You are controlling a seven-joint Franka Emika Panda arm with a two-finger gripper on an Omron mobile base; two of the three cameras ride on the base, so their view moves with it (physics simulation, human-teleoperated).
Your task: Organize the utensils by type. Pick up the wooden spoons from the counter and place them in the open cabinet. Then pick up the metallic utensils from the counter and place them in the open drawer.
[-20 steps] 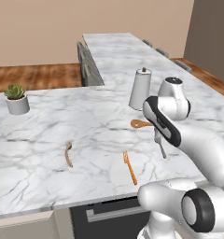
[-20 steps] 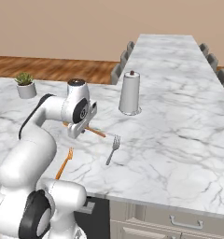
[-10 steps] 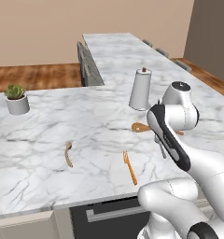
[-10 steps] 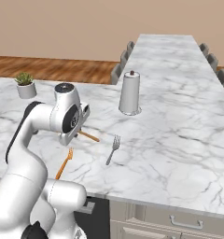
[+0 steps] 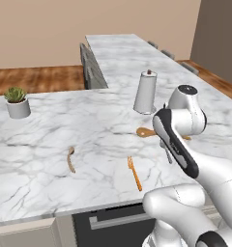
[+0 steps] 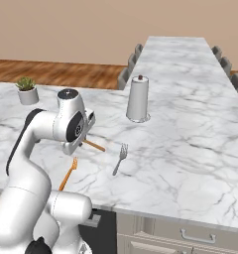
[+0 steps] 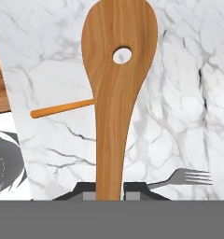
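- white marble desk (image 5: 50,125) carried a steel fork (image 6: 120,158) and a copper fork (image 6: 68,173).
- claw (image 7: 109,195) was clamped on an orange-brown wooden spoon (image 7: 116,84), lifted above it.

Two round-bowled wooden spoons (image 5: 70,159) (image 7: 117,84), two slim pronged forks (image 6: 120,158) (image 5: 134,172) (one grey steel, one orange-copper), one white paper-towel roll (image 5: 145,92), one potted green succulent (image 5: 17,102).

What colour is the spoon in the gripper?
Warm orange-brown wood grain, with a small round hole in the bowl; the spoon shows best in the hand view.
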